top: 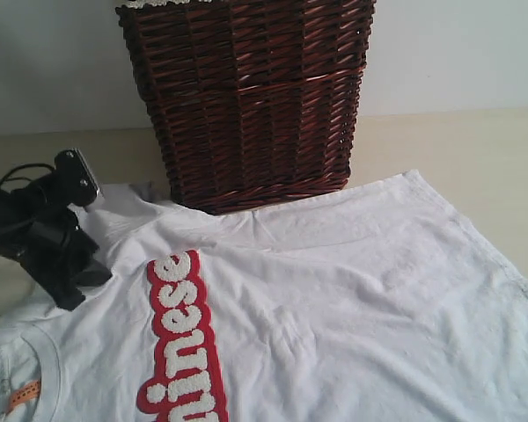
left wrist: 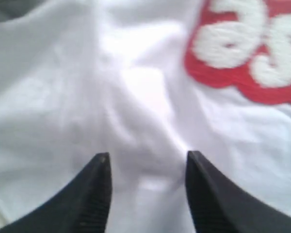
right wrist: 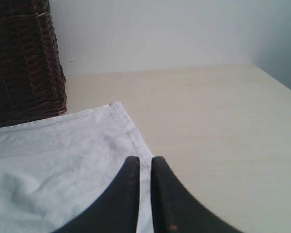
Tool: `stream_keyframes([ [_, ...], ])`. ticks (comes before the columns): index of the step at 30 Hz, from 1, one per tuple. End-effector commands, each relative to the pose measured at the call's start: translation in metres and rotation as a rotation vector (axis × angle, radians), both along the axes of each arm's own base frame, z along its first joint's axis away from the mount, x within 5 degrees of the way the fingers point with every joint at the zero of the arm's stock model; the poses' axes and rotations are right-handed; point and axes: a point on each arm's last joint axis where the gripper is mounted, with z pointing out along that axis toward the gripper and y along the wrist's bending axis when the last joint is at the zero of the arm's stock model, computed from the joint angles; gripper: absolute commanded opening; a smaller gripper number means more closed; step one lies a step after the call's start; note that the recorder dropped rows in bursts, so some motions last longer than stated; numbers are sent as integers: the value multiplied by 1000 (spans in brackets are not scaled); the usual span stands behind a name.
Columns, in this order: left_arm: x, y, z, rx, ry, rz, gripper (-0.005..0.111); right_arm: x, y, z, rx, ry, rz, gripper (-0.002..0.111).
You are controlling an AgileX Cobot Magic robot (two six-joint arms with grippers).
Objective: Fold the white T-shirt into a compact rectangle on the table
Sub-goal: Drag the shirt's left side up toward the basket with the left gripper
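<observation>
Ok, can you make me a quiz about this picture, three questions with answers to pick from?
1. Where is the wicker basket?
A. beyond the white T-shirt
B. on the collar
C. in a claw

2. What colour is the band around the fuzzy letters?
A. blue
B. green
C. red

3. How is the left claw?
A. open
B. shut on the basket
C. shut on a sleeve

Answers:
1 A, it stands at the shirt's far edge.
2 C, red shows all round the white letters.
3 A, its two fingers stand apart over the shirt.
</observation>
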Motion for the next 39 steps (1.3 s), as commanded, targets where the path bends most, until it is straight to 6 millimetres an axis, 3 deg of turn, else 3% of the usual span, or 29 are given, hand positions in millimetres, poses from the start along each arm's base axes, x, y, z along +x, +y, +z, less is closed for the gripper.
stream_keyframes([
  [1, -12, 0, -11, -1, 60, -45, 22, 0, 0, -1, -11, -8, -5, 11],
  [3, -18, 6, -25, 65, 70, -52, 3, 0, 0, -1, -11, -8, -5, 11],
  [4, -22, 7, -30, 88, 86, -76, 0, 0, 0, -1, -11, -8, -5, 11],
  [9, -63, 17, -56, 166, 207, -161, 0, 0, 0, -1, -11, -8, -5, 11],
  [14, -74, 19, -60, 186, 231, -181, 0, 0, 0, -1, -11, -8, -5, 11],
  [19, -54, 24, -37, 190, 77, 44, 7, 0, -1, -1, -11, -10, -6, 11],
  [24, -40, 27, 17, 112, -69, 89, 28, 0, -1, 1, -12, -24, -8, 11],
  [27, -30, 30, 45, -3, -99, 154, 34, 0, -1, 1, -12, -24, -8, 11],
  [29, -22, 33, 53, -62, -120, 201, 35, 0, -1, 1, -12, -24, -8, 11],
  [32, -7, 33, 45, -91, -156, 189, 35, 0, -1, 1, -12, -24, -8, 11],
  [39, 34, 27, -14, -128, -79, 168, 35, 0, -1, 1, -12, -24, -8, 11],
])
